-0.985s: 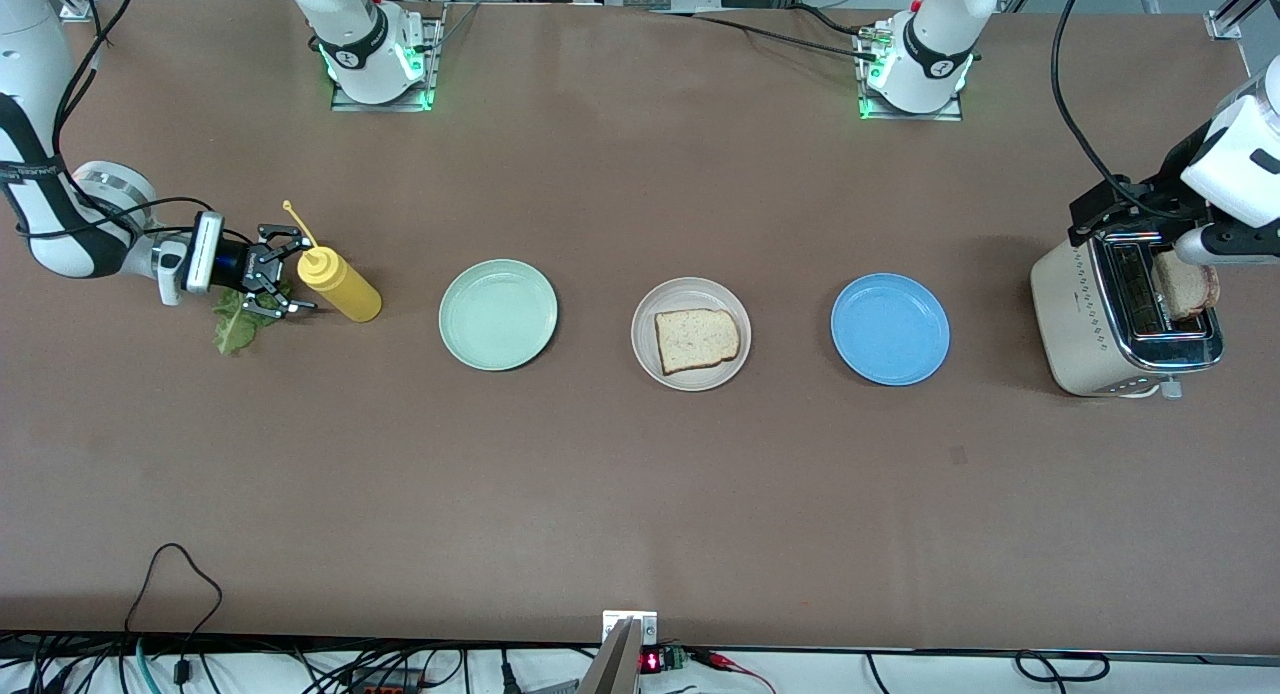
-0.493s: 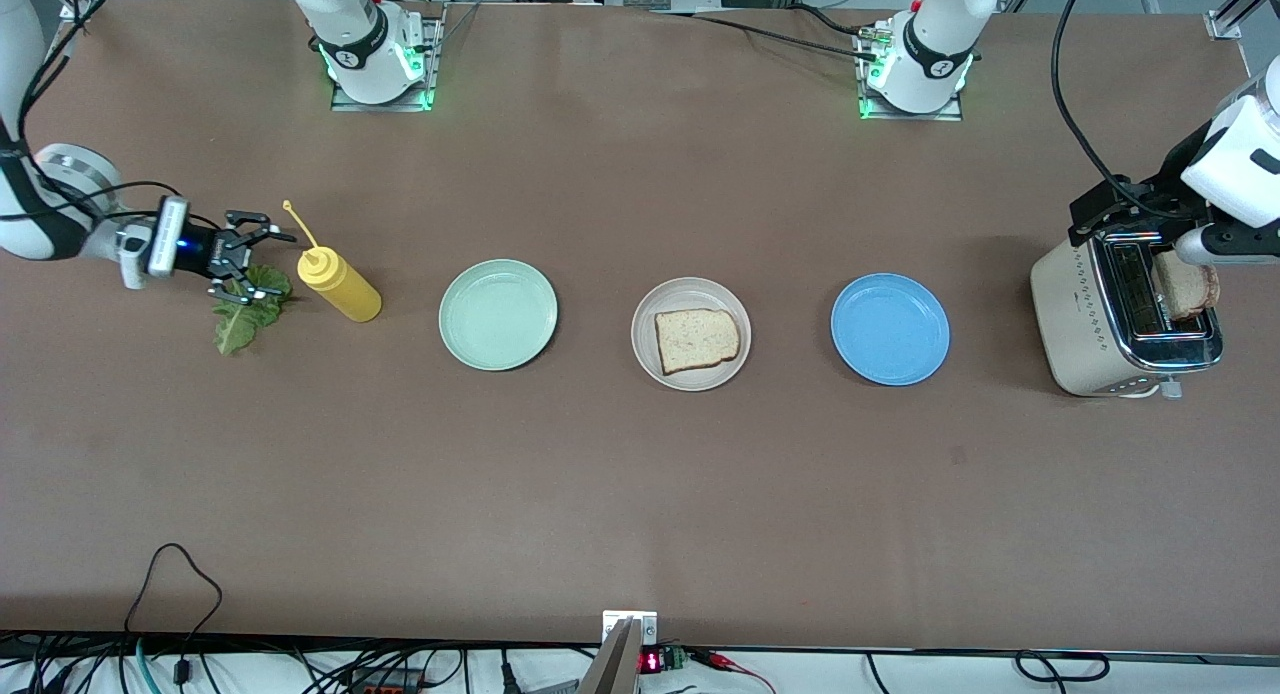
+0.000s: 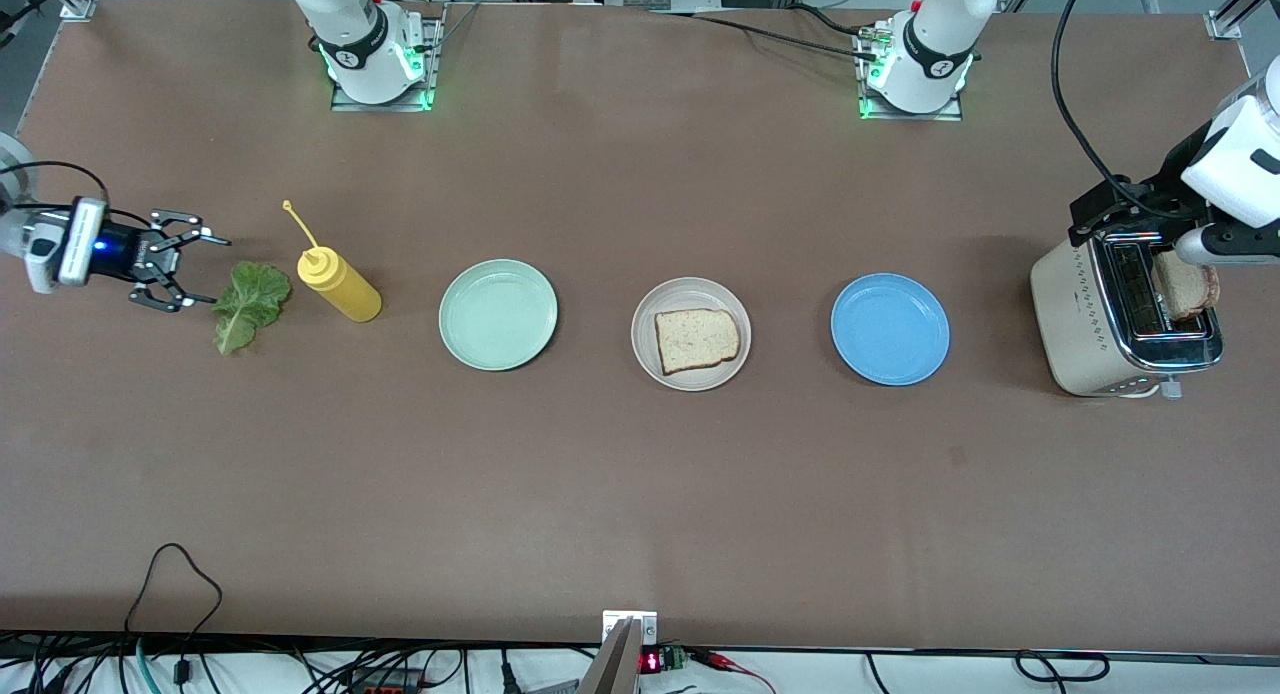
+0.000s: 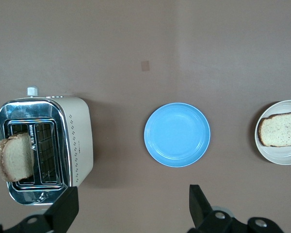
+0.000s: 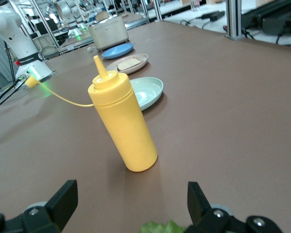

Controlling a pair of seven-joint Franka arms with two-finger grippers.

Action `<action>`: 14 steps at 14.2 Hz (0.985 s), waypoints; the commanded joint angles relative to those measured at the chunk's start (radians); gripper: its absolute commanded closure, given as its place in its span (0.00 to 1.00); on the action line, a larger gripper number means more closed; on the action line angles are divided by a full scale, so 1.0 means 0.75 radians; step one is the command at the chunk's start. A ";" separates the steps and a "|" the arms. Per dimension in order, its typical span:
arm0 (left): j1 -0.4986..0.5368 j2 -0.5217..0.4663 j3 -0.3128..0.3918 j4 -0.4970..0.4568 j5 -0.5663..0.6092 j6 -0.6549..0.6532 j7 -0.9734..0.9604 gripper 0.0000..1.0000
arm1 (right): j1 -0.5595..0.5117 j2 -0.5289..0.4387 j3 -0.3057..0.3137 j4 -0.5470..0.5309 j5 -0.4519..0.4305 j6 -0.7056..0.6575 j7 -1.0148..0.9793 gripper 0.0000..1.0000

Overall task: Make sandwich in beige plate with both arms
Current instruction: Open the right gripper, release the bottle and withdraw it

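Right end effector (image 5: 128,206): two black fingers (image 5: 63,201) spread wide, nothing between them, low over brown desk (image 5: 223,97). Lettuce leaf (image 5: 162,227): green ruffled edge just showing between fingers, lying on desk. Yellow squeeze bottle (image 5: 121,124) upright on desk, near leaf, cap off nozzle, hanging on thin yellow tether. Then in row: pale mint-green plate (image 5: 148,92), beige plate (image 5: 136,64) carrying one bread slice (image 5: 128,62), blue plate (image 5: 117,50), toaster (image 5: 109,30). White arm base (image 5: 17,41) with green light at desk edge.
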 commanded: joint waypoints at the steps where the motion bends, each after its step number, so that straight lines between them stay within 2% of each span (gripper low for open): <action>1: 0.010 -0.029 -0.002 -0.030 -0.012 0.003 0.010 0.00 | -0.001 -0.062 0.010 0.083 -0.079 -0.032 0.250 0.00; 6: 0.018 -0.029 0.000 -0.030 -0.012 -0.014 0.012 0.00 | 0.077 -0.177 0.008 0.192 -0.171 -0.045 0.743 0.00; 11: 0.010 -0.019 -0.002 -0.026 0.001 -0.010 0.016 0.00 | 0.269 -0.281 -0.129 0.329 -0.337 -0.110 1.246 0.00; 14: 0.012 -0.016 -0.002 -0.024 -0.006 -0.003 0.018 0.00 | 0.355 -0.339 -0.135 0.366 -0.443 -0.108 1.628 0.00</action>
